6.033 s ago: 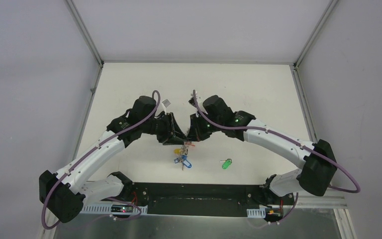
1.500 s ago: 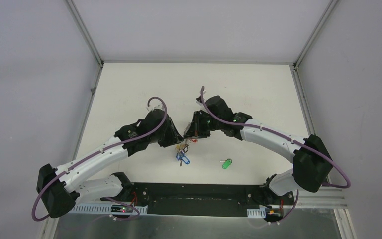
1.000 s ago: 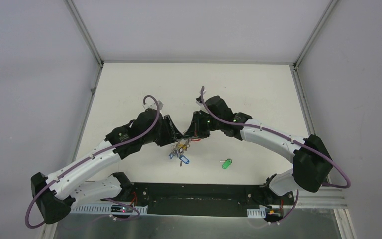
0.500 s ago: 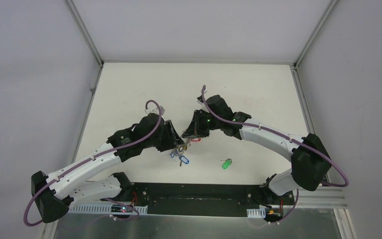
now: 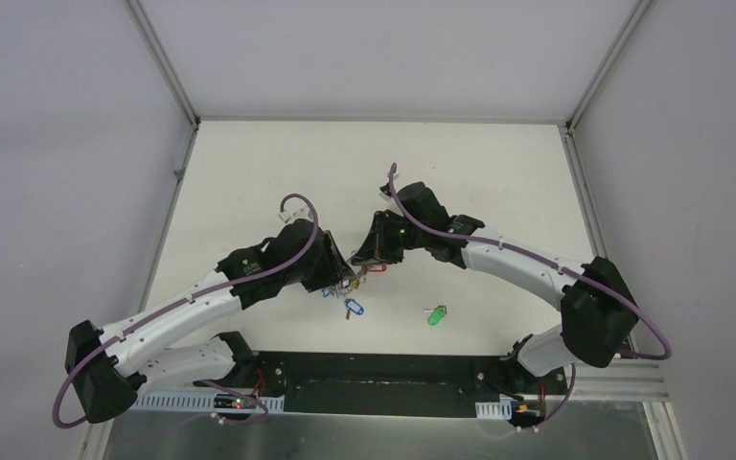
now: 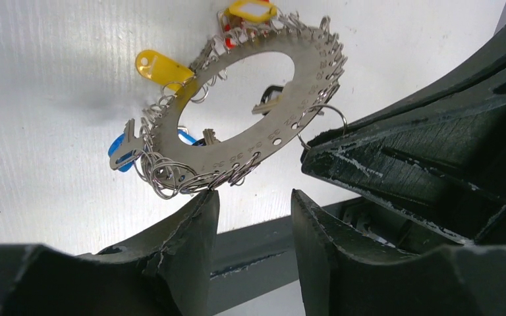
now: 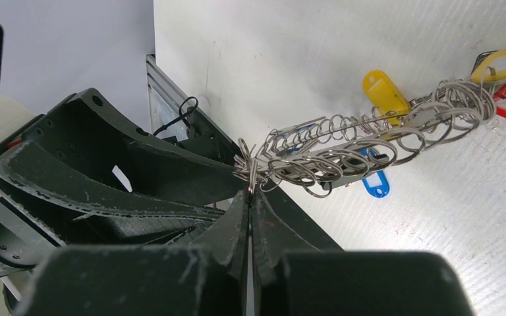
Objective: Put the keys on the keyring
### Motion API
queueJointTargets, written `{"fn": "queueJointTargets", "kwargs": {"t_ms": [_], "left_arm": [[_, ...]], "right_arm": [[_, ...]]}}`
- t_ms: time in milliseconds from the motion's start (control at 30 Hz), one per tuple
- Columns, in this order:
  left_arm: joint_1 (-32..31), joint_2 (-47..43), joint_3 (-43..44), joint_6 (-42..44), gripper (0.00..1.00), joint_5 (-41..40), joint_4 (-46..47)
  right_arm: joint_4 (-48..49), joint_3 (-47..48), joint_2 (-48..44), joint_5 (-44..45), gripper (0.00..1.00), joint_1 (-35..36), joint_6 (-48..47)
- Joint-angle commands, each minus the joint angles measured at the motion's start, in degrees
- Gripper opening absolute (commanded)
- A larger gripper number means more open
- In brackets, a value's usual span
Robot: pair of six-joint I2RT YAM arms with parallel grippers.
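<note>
I am holding the right claw [image 7: 250, 189] pressed together on one of the small wire loops at the rim of the keyring [image 6: 273, 139], so the ring is hanging from it just above the table [image 5: 249, 163], nearly edge-on to that wrist camera. The left claw [image 6: 252, 196] is standing apart with nothing between its fingers and its tips just under the ring's lower rim; I cannot tell whether one tip is brushing the loops there. Further out, the blue-tagged key [image 5: 352, 308] is hanging in the air from the near side of the ring. The green-tagged key [image 5: 437, 314] is lying loose, well off to the right. I judge this to be the steadying step: ring presented, no key in hand. Next I am needing the left claw to go down for a key, pinching it by the tag so the bow hole is left free, and to bring it to a loop while the right is gripping firm.
</note>
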Motion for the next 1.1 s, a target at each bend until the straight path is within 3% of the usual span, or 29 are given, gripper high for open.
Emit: {"fn": "queueJointTargets", "kwargs": {"t_ms": [0,367,633,1067], "left_arm": [[-0.66,0.15,-0.21,-0.35,0.45,-3.04,3.71],[-0.63,0.69,-0.18,-0.52,0.4,-4.66,5.85],[-0.67,-1.6,-0.58,-0.21,0.27,-6.61,6.59],[-0.67,-6.75,-2.84,1.58,0.27,-7.3,6.43]], "right_arm": [[4.45,0.61,-0.8,-1.86,0.0,-0.2,1.02],[4.57,0.52,-0.66,-2.06,0.0,-0.29,1.11],[4.7,0.48,-0.49,-2.23,0.0,-0.26,1.2],[4.74,0.17,-0.62,-2.4,0.0,-0.28,1.11]]}}
